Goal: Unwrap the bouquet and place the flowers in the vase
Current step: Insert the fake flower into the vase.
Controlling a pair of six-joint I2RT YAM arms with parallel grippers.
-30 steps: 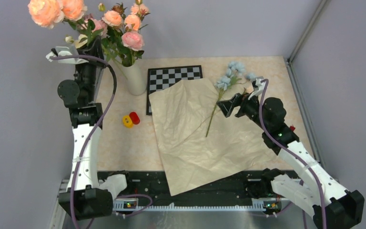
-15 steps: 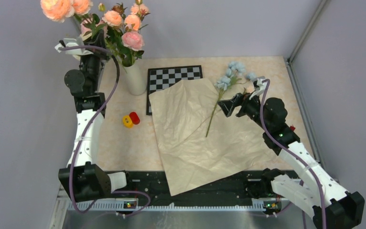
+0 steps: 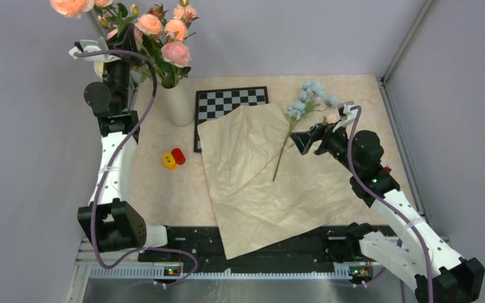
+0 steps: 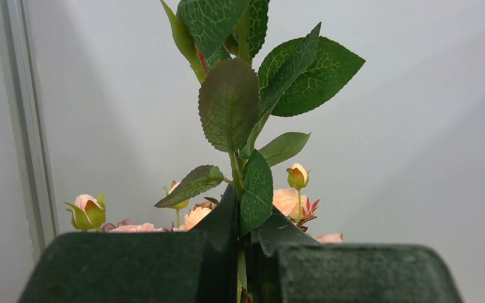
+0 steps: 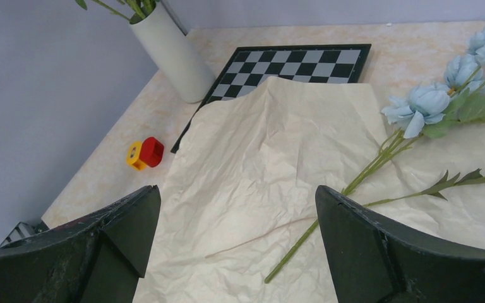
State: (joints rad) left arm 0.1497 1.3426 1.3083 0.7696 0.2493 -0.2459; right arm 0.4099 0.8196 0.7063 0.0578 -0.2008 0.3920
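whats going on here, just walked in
The wrapping paper already lies opened flat on the table. The left end effector is shut on a leafy rose stem, held up high near the white vase, which has roses in it. The right end effector is open, hovering over the paper beside the blue flowers, which lie ungripped on the sheet.

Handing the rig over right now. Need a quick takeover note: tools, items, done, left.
Left tool: shut on a leafy rose stem, held high at the back left, near the vase.
Right tool: open, empty, over the wrapping paper.
Done: paper opened out flat; vase holds roses.
Left: blue flowers lie at the paper's far right edge, not yet in the vase.
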